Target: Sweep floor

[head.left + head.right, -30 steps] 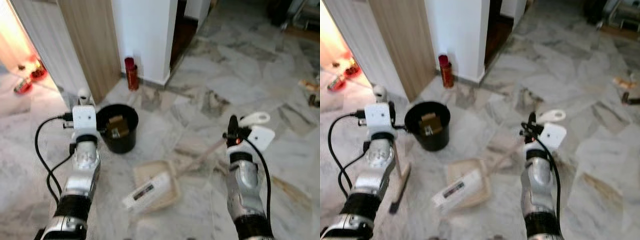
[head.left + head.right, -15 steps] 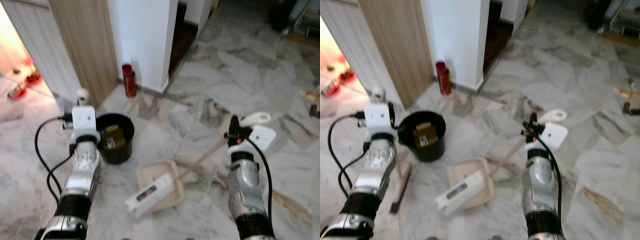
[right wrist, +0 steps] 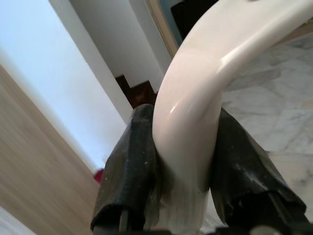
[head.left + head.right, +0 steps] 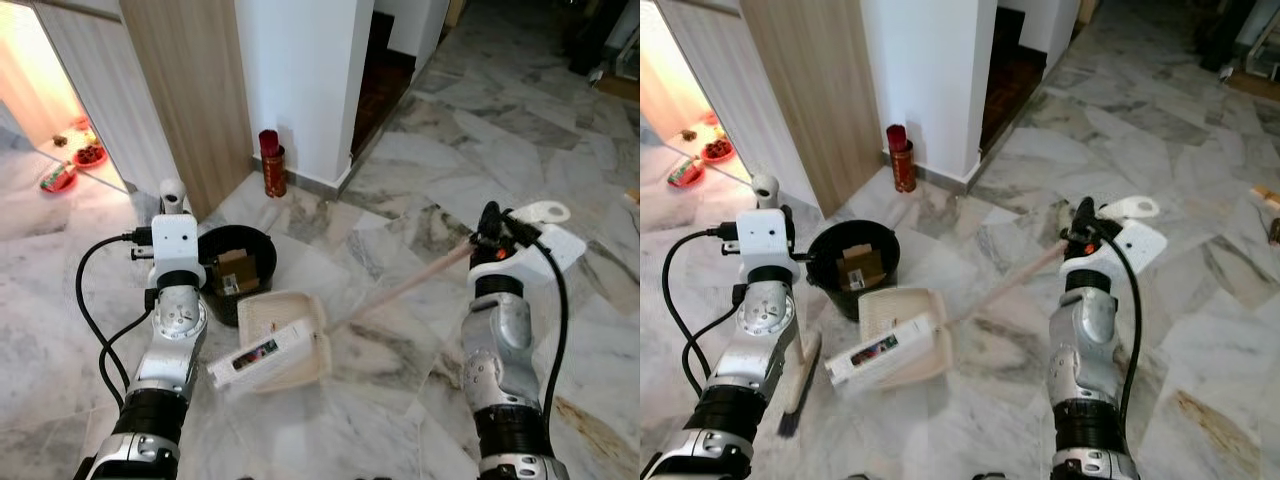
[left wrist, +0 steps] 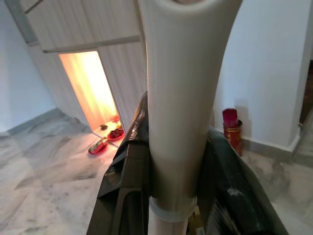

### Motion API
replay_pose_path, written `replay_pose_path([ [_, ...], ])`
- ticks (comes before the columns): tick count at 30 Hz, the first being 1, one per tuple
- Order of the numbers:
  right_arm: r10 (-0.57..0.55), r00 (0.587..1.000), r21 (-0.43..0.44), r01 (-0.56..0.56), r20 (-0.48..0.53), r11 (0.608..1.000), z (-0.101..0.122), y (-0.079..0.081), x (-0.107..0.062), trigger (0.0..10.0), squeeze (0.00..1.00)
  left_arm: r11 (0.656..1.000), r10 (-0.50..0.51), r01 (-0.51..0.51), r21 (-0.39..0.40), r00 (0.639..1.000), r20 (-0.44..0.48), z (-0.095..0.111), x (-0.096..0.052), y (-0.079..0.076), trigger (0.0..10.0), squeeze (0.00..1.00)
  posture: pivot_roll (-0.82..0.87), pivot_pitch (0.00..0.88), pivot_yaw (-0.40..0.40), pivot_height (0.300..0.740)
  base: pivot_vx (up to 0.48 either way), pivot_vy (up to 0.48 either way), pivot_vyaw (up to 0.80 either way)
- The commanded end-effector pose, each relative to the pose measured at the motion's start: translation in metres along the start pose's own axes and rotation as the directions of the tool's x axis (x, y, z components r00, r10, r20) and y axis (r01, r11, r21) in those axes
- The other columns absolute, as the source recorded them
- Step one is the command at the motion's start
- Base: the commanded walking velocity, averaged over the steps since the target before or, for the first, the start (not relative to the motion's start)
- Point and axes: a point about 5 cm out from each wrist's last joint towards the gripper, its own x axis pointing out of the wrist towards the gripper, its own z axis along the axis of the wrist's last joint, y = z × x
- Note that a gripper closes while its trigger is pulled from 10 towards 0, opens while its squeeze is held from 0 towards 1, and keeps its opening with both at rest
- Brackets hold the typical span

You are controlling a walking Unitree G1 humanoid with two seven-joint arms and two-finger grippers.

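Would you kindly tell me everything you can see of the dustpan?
The dustpan is cream-coloured, plastic by the look, with a shallow tray and a long straight handle ending in a loop. The right gripper is shut on the handle's top, and the tray sits tilted beside the black bucket. A white box lies across the tray, jutting over its edge.

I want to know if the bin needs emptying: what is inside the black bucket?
Inside the black bucket lies a brown cardboard box with a label on it. The bucket's wall and the box hide whatever is beneath, so how full it is cannot be told.
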Motion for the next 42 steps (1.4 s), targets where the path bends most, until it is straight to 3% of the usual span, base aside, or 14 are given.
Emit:
replay_pose_path([
  [1,0.010,0.996,0.056,-0.015,0.085,0.998,0.023,0.013,0.008,10.0,0.00,1.000,0.007,-0.007,0.003,1.000,0.027,0.007,0.003,0.001,10.0,0.00,-0.01,0.111,-0.026,0.740,0.000,0.000,0.00],
  [15,-0.128,0.975,0.138,0.104,0.182,0.985,0.045,0.036,0.015,10.0,0.00,1.000,0.011,-0.011,-0.016,0.999,0.047,0.010,0.002,0.001,10.0,0.00,-0.01,0.110,-0.023,0.740,0.000,0.000,0.00],
  [29,-0.084,0.976,0.124,0.059,0.200,0.991,0.051,0.051,0.021,10.0,0.00,1.000,0.007,-0.006,-0.017,0.998,0.055,0.011,0.002,0.000,10.0,0.00,-0.01,0.111,-0.024,0.740,0.000,0.000,0.03],
  [42,-0.066,0.978,0.146,0.037,0.200,0.989,0.053,0.055,0.023,10.0,0.00,1.000,0.010,-0.009,-0.017,0.998,0.058,0.011,0.002,0.001,10.0,0.00,-0.01,0.109,-0.026,0.740,0.000,0.000,0.11],
])
